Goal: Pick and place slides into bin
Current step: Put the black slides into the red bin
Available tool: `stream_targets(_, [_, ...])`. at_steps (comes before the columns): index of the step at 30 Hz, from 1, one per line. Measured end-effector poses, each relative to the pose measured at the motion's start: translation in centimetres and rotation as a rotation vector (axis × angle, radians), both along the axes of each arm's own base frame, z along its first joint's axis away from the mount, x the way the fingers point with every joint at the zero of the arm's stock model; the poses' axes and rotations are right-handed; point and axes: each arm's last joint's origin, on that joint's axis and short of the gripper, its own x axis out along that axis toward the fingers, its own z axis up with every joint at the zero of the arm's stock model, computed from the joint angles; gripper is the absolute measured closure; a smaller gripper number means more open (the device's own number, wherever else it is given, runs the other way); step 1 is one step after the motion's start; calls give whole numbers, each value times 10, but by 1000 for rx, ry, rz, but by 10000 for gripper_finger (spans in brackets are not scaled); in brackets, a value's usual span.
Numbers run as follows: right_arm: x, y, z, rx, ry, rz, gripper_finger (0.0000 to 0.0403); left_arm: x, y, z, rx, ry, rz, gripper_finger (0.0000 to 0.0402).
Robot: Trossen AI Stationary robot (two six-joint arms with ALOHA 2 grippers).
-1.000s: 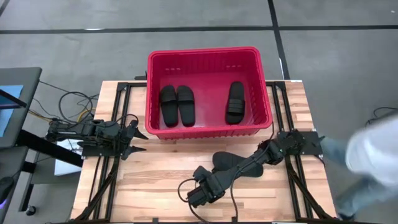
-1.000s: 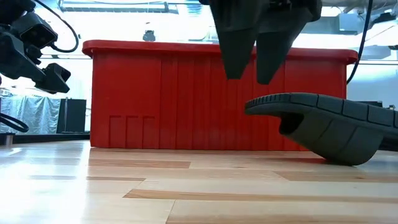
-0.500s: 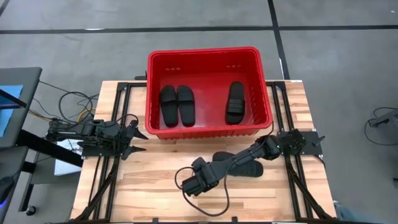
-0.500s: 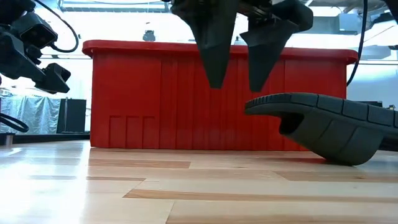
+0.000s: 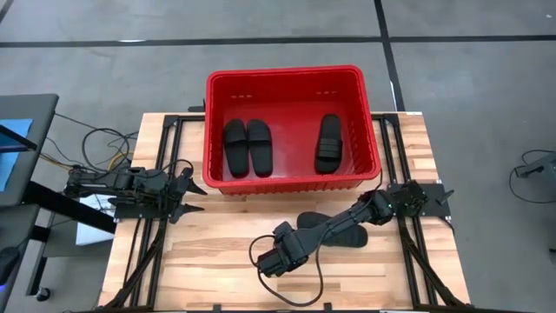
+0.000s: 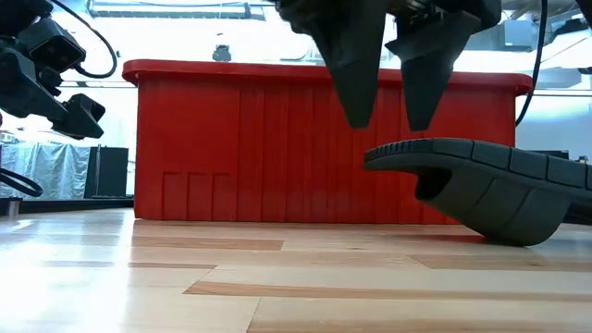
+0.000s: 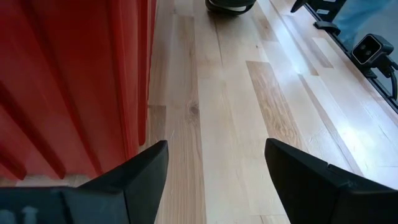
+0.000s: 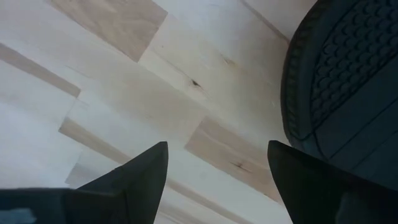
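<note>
Three slides lie inside the red bin (image 5: 291, 96) at the far middle of the bench (image 5: 217, 252): a pair (image 5: 247, 146) on its left side and a single one (image 5: 328, 143) on its right. The fourth slide (image 5: 334, 230) sits upside down, tread up, on the bench just near the bin's near wall, partly under the right arm. So the step in hand looks like fetching this last slide. The right tool (image 5: 276, 259) hangs above bare wood to the left of the slide, fingers apart and empty. Next it likely needs to shift right over the slide, drop, and close on the sole's edge. There is open wood all around, but the bin's tall near wall must be cleared on the lift. The left tool (image 5: 187, 196), fingers apart, waits at the bin's near left corner.
</note>
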Motion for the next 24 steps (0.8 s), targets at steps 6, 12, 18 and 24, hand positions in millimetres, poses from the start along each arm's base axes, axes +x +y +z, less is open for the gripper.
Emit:
stream_targets(6, [-1,0,2,1,-2,0,133,0,0,0,0,0,0,143])
stream_targets(12, [1,-3,2,3,1,21,133,0,0,0,0,0,0,143])
stream_targets(18, [11,-25,2,6,-1,-44,133,0,0,0,0,0,0,143])
stream_targets(24, [18,-42,4,24,-4,-177,133,0,0,0,0,0,0,143])
